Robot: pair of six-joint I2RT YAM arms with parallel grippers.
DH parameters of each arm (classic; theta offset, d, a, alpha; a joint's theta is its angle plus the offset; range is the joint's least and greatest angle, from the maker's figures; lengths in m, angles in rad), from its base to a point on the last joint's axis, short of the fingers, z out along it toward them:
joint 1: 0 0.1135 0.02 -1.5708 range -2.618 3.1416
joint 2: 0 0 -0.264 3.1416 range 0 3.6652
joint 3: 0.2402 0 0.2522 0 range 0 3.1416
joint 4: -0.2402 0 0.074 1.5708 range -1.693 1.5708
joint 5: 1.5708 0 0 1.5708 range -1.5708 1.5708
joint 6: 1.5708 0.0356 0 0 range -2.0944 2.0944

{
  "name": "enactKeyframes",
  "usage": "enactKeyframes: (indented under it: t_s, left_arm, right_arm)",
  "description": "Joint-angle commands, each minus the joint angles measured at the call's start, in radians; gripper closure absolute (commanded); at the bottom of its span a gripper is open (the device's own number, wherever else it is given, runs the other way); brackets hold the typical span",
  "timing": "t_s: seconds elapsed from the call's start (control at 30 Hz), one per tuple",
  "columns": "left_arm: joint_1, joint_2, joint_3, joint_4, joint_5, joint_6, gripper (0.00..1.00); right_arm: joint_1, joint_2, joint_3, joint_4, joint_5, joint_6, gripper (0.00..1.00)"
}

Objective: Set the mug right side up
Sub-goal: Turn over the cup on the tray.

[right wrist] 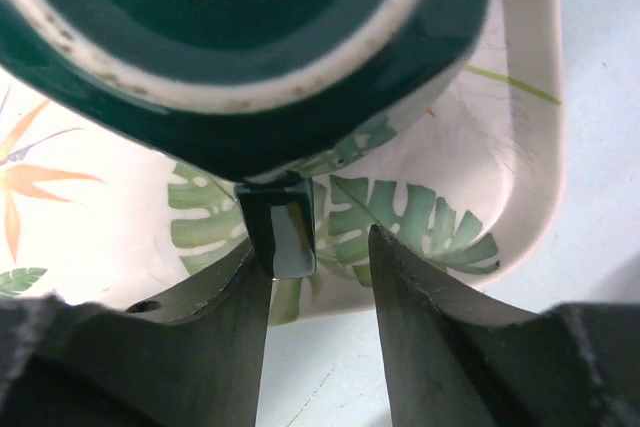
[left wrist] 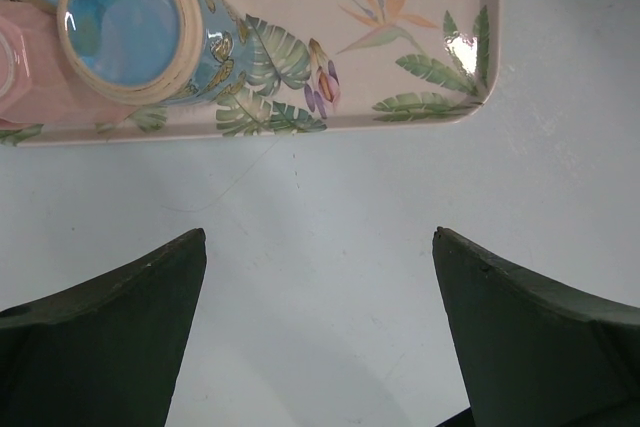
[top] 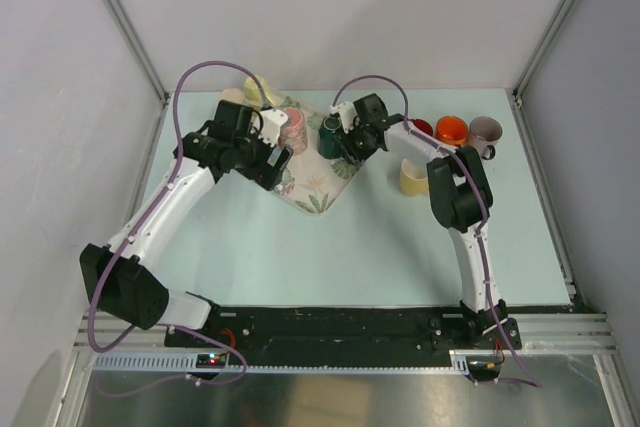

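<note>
A dark green mug (top: 328, 137) stands on the floral tray (top: 318, 192) near its far right corner. In the right wrist view its round end with a white ring (right wrist: 250, 57) faces the camera; whether that is the mouth or the base I cannot tell. Its handle (right wrist: 285, 227) sits between the jaws of my right gripper (right wrist: 318, 239), against the left finger with a gap to the right one, so the gripper is open. My left gripper (left wrist: 318, 232) hangs wide open over bare table just off the tray's edge (left wrist: 300, 127), holding nothing.
A blue leaf-patterned mug (left wrist: 140, 32) and a pink mug (left wrist: 25, 72) sit on the tray by the left gripper. On the table to the right are a red mug (top: 421, 128), an orange mug (top: 451, 130), a mauve mug (top: 486, 132) and a cream mug (top: 412, 177).
</note>
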Motion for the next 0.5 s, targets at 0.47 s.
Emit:
enactKeyframes:
  t_s: [0.47]
  left_arm:
    - [0.003, 0.011, 0.034, 0.009, 0.035, 0.000, 0.02]
  right_arm:
    - [-0.015, 0.050, 0.141, -0.025, -0.198, -0.016, 0.89]
